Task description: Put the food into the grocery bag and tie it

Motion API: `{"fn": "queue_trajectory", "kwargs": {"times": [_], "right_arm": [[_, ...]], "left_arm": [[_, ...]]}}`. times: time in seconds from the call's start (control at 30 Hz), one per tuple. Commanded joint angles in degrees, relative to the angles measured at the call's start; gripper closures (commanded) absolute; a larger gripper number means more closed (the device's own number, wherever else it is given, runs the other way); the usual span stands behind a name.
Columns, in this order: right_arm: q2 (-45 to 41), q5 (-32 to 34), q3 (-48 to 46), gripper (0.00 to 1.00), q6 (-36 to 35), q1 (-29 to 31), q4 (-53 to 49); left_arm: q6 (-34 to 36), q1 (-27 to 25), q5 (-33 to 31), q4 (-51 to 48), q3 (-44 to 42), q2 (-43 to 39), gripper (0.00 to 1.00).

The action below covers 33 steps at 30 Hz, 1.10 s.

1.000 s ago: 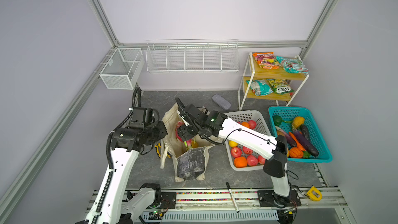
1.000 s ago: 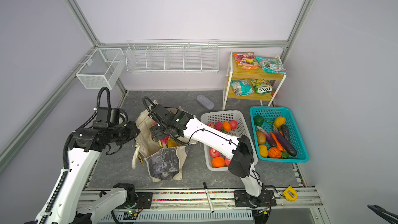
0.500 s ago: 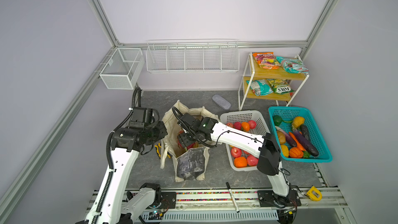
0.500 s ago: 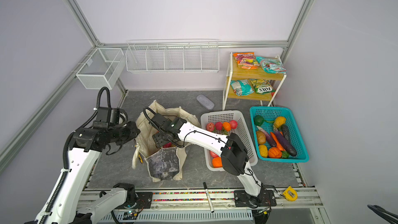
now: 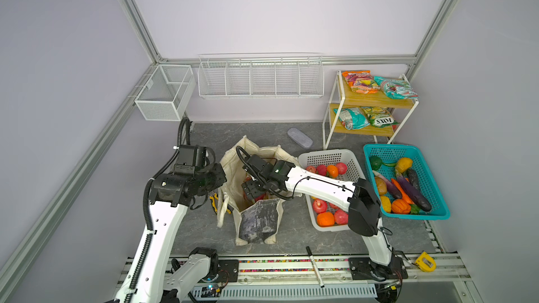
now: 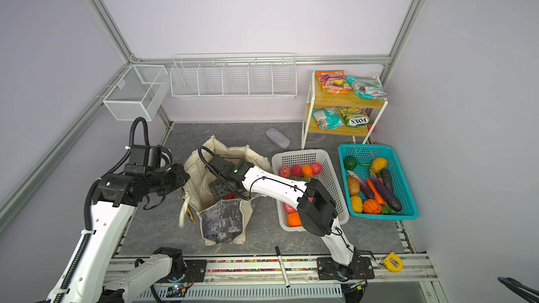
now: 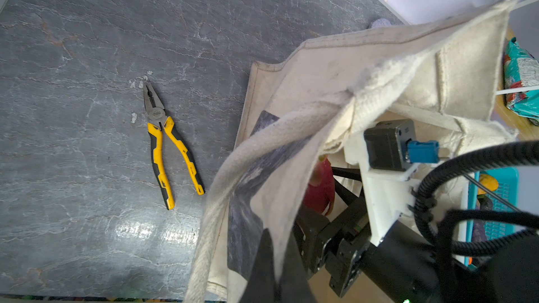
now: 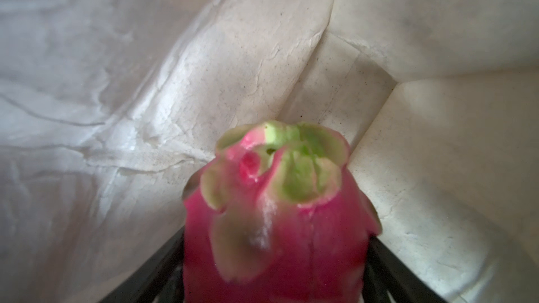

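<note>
Cloth is pinched tight in the left gripper [image 7: 275,243]: its fingers are closed on the near rim of the large, floppy cream canvas grocery bag [image 5: 232,167], with a loop handle hanging beside them. To my eye that grip is there to drag the rim aside and keep the mouth gaping, since this limp bag would fold shut otherwise.

The right gripper [image 8: 277,233] reaches down through that mouth, deep inside. The pink, green-tipped toy dragon fruit [image 8: 280,188] sits between its black fingers [image 8: 163,260], which stand wide on either flank. I cannot tell whether they still press on it or have just let go. Bare canvas floor lies just beyond the fingertips, so the fruit looks to be at its drop spot. More fruit waits in the white perforated plastic basket [image 5: 329,157], well behind the wrist.

A second ago this gripper hung at rim height with the fruit showing above the mouth; now both are sunk inside. The left grip has not shifted
</note>
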Motion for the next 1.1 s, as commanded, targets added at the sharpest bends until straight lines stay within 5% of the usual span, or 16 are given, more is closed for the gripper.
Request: {"fn": "queue_trajectory", "kwargs": {"times": [0.0, 0.23, 0.3, 1.07], "right_arm": [[2.2, -0.9, -1.3, 0.13, 0.7, -0.1, 0.2], [2.1, -0.7, -1.1, 0.02, 0.4, -0.2, 0.3], [1.9, -0.6, -1.0, 0.12, 0.2, -0.1, 0.3], [-1.0, 2.9, 11.3, 0.12, -4.4, -0.2, -4.5]], "left_arm": [[0.4, -0.2, -1.2, 1.3, 0.5, -1.1, 1.00], [0.3, -0.2, -1.2, 1.4, 0.2, -1.5, 1.00], [0.3, -0.2, -1.1, 1.4, 0.0, -1.5, 1.00], [-0.1, -0.2, -0.8, 1.9, -1.0, -1.8, 1.00]]}}
